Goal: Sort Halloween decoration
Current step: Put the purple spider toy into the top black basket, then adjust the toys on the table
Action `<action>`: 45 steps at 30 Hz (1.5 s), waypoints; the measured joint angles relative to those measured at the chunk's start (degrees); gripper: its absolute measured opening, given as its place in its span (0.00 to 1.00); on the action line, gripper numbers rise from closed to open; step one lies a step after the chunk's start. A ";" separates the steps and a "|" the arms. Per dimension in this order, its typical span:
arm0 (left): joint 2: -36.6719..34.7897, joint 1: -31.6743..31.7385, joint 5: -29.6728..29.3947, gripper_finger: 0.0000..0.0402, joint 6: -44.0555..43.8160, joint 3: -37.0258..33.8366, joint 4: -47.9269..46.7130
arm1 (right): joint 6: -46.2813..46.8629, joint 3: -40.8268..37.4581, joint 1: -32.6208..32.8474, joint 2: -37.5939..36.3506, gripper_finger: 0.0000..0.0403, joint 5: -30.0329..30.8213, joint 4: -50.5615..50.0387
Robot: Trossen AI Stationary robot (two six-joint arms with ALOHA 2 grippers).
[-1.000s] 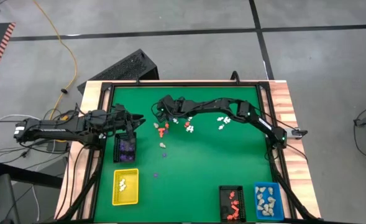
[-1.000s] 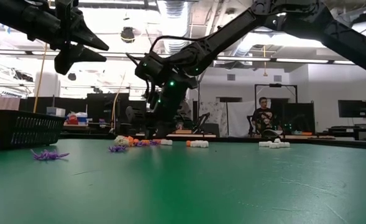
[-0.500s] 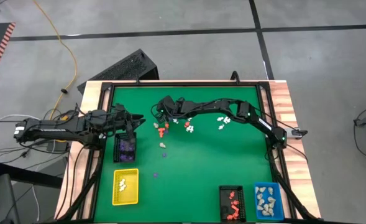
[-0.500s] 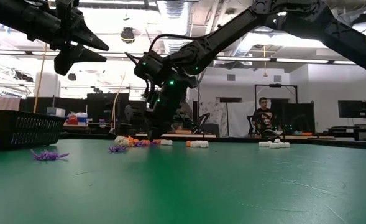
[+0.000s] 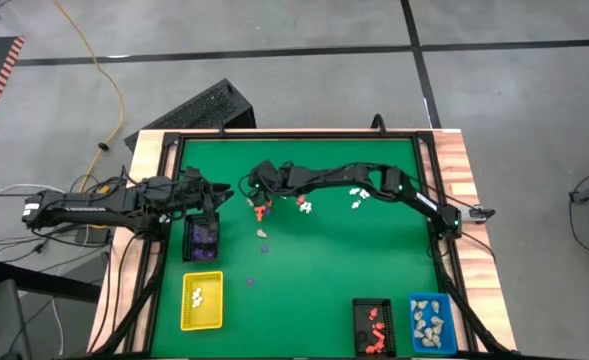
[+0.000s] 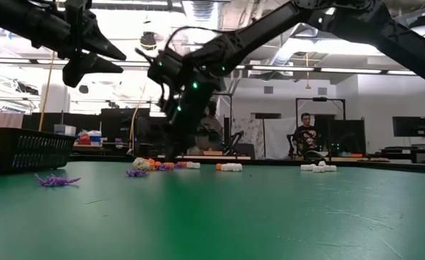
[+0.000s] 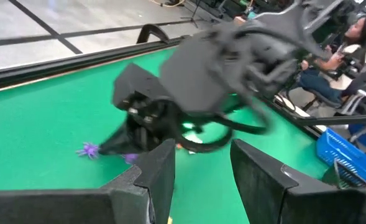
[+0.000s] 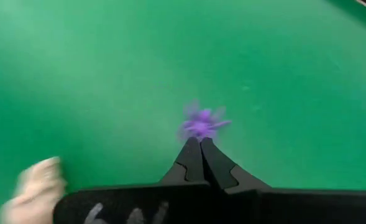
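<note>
My right gripper (image 8: 201,142) is over the far left part of the green table (image 5: 334,260), and its two fingers are pressed together; in my right wrist view a purple figurine (image 8: 202,123) lies just past the tips, but I cannot tell if the tips touch it or hold it. A pale figurine (image 8: 38,180) lies to one side of it, blurred. My left gripper (image 7: 202,163) hangs above the black tray with purple pieces (image 5: 203,238) at the left edge, with its fingers apart and nothing between them. Around my right gripper the Halloween decoration is scattered: some orange-red figurines (image 5: 262,209) just beside it, a small white group (image 5: 303,205) a little to the right, another white group (image 5: 357,197) under my right arm, and single purple pieces (image 5: 264,234) nearer to the middle of the table. In the low view one purple figurine (image 6: 56,179) lies alone near the black tray. At the near edge, the yellow tray (image 5: 201,300) holds a few white pieces, the second black tray (image 5: 373,327) holds orange-red ones, and the blue tray (image 5: 431,322) holds cream-beige ones. My right arm reaches across the far half of the table, so it covers part of the white figurines. Behind the table a person (image 6: 305,137) sits in the room, and a yellow cable (image 5: 99,70) lies on the floor. I see no writing that I can read.
</note>
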 joint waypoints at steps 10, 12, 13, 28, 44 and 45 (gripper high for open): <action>-0.03 0.02 -1.48 0.36 0.22 0.00 -0.59 | -6.32 9.30 4.38 -0.20 0.00 3.07 -7.57; -0.61 0.00 -2.27 0.36 0.85 0.00 -0.80 | -9.20 9.88 5.24 -0.20 0.01 5.94 -7.33; -0.97 0.00 -2.92 0.36 0.96 0.00 -0.88 | -9.37 9.93 5.44 -0.23 0.03 7.05 -7.66; 14.38 15.29 1.63 0.21 9.31 5.22 -4.76 | -10.93 9.77 11.87 -13.18 0.19 15.43 -52.06; 50.43 21.67 8.27 0.00 12.01 4.59 28.12 | 11.55 9.04 29.99 -33.88 0.10 36.69 -63.00; 51.83 21.05 7.19 0.00 12.86 4.59 28.72 | 11.81 9.02 30.65 -33.98 0.10 37.13 -62.81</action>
